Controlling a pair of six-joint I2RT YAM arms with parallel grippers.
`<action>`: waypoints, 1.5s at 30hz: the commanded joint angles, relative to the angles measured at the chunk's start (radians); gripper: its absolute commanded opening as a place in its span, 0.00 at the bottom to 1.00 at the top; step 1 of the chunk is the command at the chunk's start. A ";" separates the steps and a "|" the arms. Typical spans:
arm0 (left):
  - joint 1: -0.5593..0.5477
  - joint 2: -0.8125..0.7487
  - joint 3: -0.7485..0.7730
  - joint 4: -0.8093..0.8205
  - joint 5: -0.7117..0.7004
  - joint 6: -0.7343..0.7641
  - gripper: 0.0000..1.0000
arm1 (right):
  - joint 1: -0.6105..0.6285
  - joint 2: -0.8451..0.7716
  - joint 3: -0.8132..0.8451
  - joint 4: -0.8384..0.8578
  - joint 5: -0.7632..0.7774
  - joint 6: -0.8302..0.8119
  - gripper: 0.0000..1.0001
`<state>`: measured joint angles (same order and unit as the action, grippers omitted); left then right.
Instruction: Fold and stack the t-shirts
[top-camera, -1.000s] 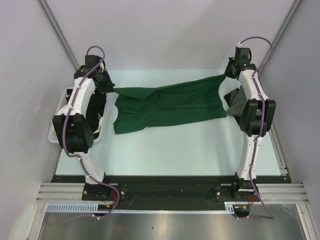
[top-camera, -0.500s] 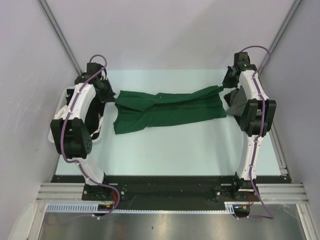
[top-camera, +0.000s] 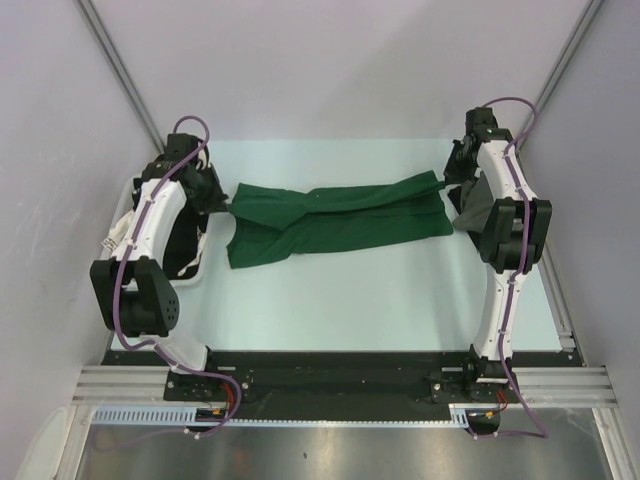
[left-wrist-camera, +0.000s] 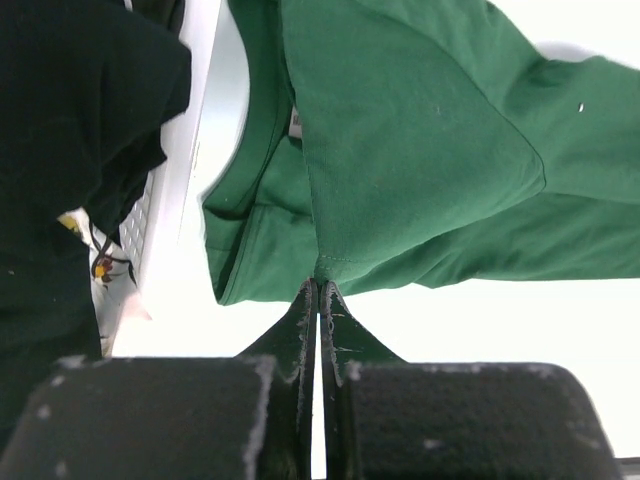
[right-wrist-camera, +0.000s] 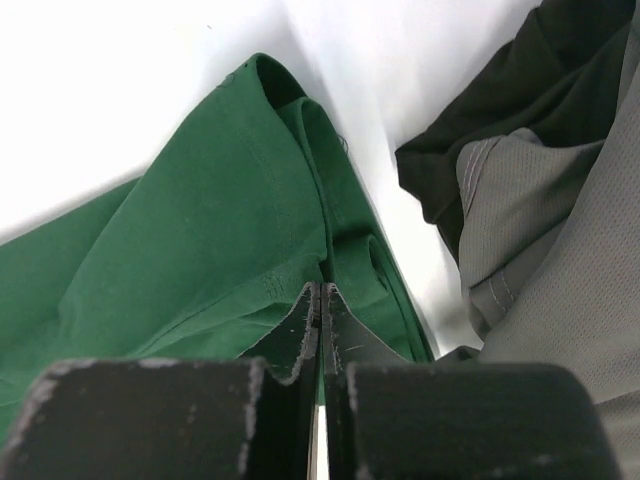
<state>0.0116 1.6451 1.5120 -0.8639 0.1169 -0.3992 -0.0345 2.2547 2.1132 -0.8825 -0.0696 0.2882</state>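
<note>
From above, the dark green t-shirt (top-camera: 335, 215) lies stretched across the far half of the table (top-camera: 350, 300), running from 9 o'clock to 3 o'clock between the two arms. The left gripper (top-camera: 225, 197) sits at its 9 o'clock end and the right gripper (top-camera: 447, 172) at its 3 o'clock corner. Both are too small here to read their jaws. The basket (top-camera: 125, 215) stands at 9 o'clock of the shirt, largely covered by the left arm. A grey t-shirt (top-camera: 472, 212) lies at the shirt's 3 o'clock edge, half hidden by the right arm.

In the left wrist view the left gripper (left-wrist-camera: 318, 292) has its jaws pressed together on a fold of the green t-shirt (left-wrist-camera: 420, 150), which spreads away from the tips toward 12 and 2 o'clock. The collar and a white neck label (left-wrist-camera: 296, 121) sit at 11 o'clock, the label too small to read. A black t-shirt (left-wrist-camera: 70, 130) fills the 9 to 11 o'clock side over the basket wall (left-wrist-camera: 135, 230), cut off by the frame.

In the right wrist view the right gripper (right-wrist-camera: 320, 297) is likewise clamped tight on a hemmed edge of the green t-shirt (right-wrist-camera: 190, 250), which spreads toward 9 and 11 o'clock. The grey t-shirt (right-wrist-camera: 540, 250) lies at 3 o'clock, with dark cloth (right-wrist-camera: 510, 110) beyond it at 1 o'clock, both cropped.
</note>
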 joint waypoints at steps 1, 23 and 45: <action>-0.002 -0.044 -0.021 -0.004 0.016 0.026 0.00 | 0.007 -0.021 0.002 -0.029 -0.004 0.003 0.00; -0.053 0.048 0.020 -0.012 0.024 0.034 0.00 | 0.021 0.108 0.105 -0.193 0.004 0.023 0.00; -0.053 0.074 0.092 -0.089 -0.002 0.063 0.16 | 0.024 0.147 0.194 -0.274 0.070 0.019 0.41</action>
<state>-0.0364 1.7245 1.5360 -0.9272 0.1337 -0.3546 -0.0101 2.4016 2.2234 -1.1198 -0.0227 0.3141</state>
